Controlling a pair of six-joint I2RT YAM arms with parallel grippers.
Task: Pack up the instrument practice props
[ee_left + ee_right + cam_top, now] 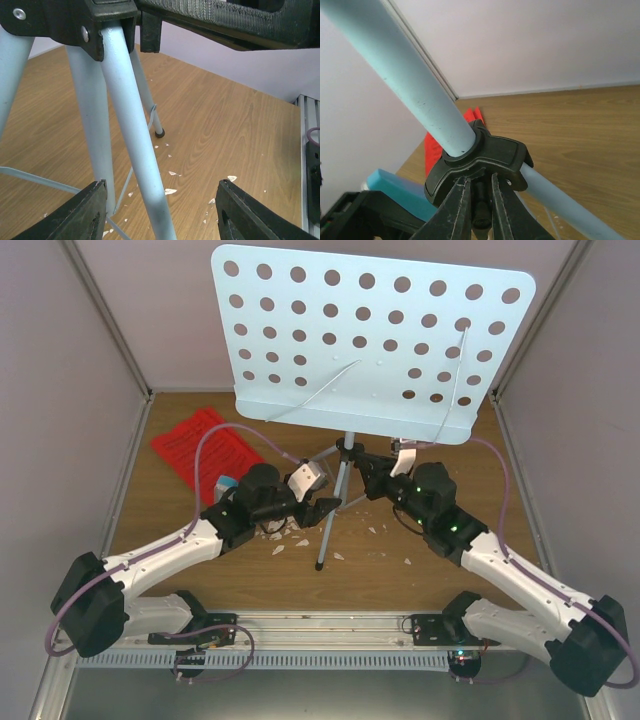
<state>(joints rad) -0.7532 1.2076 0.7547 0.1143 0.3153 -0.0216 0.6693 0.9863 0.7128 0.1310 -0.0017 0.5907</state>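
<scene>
Music stand (pixel 372 340) on a scrap-littered wood tabletop (pixel 400 585), pale walls (pixel 60 390) all round; left gripper (pixel 161 190) gapes around a leg (pixel 135 140), right gripper (pixel 479 181) pinches the black collar (pixel 495 150).

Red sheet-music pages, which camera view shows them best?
Top external: the red sheet-music pages lie in plain view on the wooden table, left of the pale-blue music stand. Right wrist shows only a red sliver behind the stand's black plastic collar. Left wrist shows none.
</scene>
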